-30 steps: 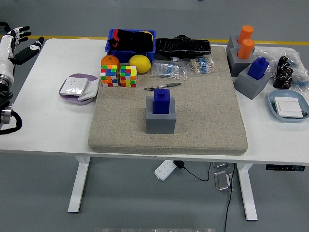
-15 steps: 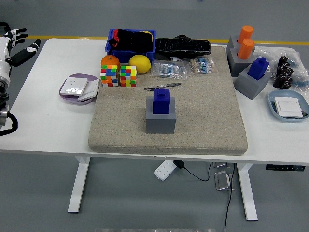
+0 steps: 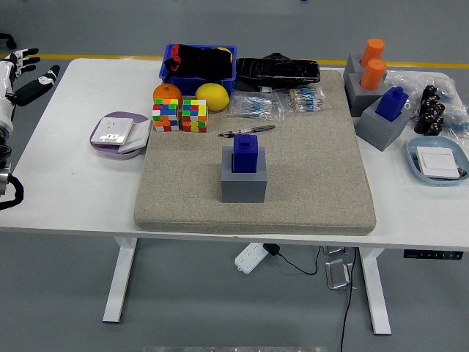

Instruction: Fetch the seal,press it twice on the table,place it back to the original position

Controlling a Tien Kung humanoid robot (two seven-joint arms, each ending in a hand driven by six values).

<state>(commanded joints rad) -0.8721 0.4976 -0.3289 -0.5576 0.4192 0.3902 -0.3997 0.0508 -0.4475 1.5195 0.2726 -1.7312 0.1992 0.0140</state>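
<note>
Sitting upright in its grey holder (image 3: 243,183), the blue seal (image 3: 245,153) stood near the middle of the beige mat (image 3: 315,176) on our white table (image 3: 73,191), with a pen (image 3: 247,131) lying just behind it. We held our left hand (image 3: 22,70) off the table's far left corner, fingers spread and grasping nothing, well apart from the seal. Two colour cubes (image 3: 180,115) stood at the mat's far left edge.

The seal (image 3: 245,152) is a dark blue block with a smaller knob on top, standing upright in its grey square holder (image 3: 243,183) near the middle of the beige mat (image 3: 308,176).
</note>
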